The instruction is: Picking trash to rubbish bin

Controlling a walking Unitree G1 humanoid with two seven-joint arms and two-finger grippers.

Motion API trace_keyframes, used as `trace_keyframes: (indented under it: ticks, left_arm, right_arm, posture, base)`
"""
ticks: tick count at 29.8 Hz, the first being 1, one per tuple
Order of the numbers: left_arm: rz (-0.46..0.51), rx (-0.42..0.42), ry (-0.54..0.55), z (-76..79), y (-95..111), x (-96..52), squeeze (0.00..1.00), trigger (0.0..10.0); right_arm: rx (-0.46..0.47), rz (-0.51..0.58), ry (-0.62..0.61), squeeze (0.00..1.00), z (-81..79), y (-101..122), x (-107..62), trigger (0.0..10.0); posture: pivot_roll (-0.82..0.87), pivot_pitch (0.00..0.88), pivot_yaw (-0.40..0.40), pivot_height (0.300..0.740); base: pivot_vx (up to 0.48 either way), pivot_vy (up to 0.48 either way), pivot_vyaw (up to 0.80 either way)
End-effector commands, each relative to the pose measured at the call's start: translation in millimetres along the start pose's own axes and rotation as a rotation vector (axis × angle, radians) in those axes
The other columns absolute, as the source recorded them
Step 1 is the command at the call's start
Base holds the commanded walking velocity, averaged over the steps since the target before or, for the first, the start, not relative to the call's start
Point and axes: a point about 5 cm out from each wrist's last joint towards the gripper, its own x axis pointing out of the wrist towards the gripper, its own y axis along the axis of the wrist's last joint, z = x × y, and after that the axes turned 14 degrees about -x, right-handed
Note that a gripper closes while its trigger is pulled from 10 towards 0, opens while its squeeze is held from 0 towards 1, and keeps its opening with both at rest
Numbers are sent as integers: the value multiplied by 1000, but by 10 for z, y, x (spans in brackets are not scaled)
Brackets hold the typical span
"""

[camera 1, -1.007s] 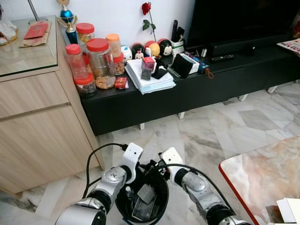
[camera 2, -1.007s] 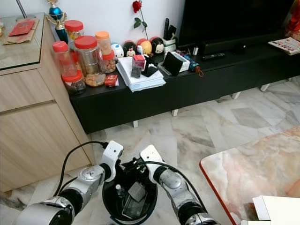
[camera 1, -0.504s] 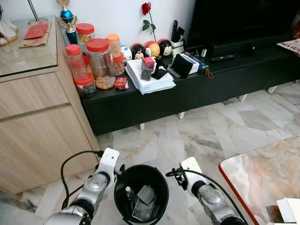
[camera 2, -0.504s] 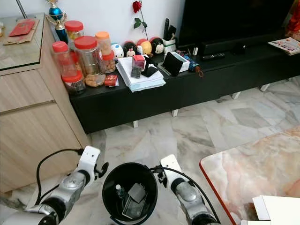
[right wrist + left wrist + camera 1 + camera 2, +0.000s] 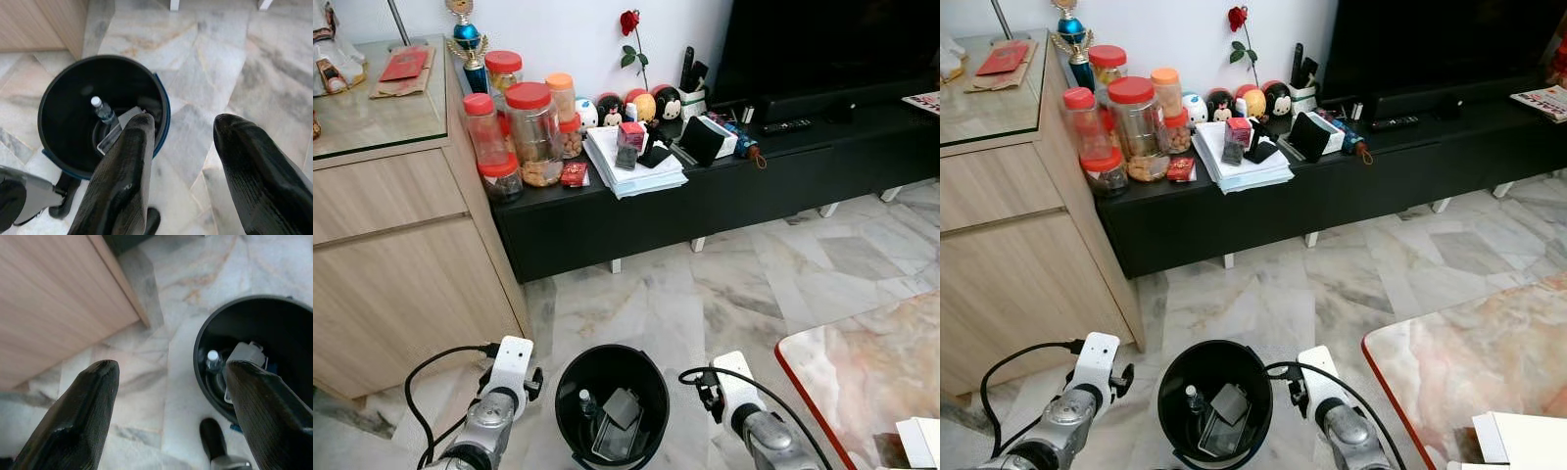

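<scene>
On the floor at 6 o'clock, the black bin (image 5: 612,401) holds the trash (image 5: 615,419), and the left gripper (image 5: 166,406) and right gripper (image 5: 183,181) have pulled away from it, both wide and empty, so the drop looks done.

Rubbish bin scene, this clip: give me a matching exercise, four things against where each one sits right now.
Things:
1. rubbish bin
2. plastic bottle
3. red rose
4. stack of papers

Places:
A. against the white wall behind the TV bench
B. on the marble floor between the two grippers
C. on top of the black TV bench, beside the jars
D. inside the bin

Pairs: 1-B, 2-D, 3-A, 4-C. The left gripper and right gripper both hang open beside the bin.
</scene>
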Motion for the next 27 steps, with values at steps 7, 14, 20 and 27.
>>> trace_keyframes:
  ticks: [7,14,20,27]
  left_arm:
    - [-16,-33,27,-16,-42,-9,0,10000]
    - [-19,-38,22,-13,-40,-8,0,10000]
    - [-17,-37,18,-7,-33,-5,0,10000]
    - [-15,-37,5,1,-29,-5,0,10000]
  right_arm:
    - [38,2,7,0,-46,12,11,10000]
    - [43,1,14,0,-74,13,15,10000]
    - [47,1,16,0,-84,15,17,10000]
    - [48,4,21,0,-106,17,18,10000]
  posture:
    - [175,38,-14,740]
    - [175,41,-9,740]
    - [175,42,-7,740]
    - [169,32,-1,740]
  base:
    - [0,0,0]
    - [0,0,0]
    - [0,0,0]
    - [0,0,0]
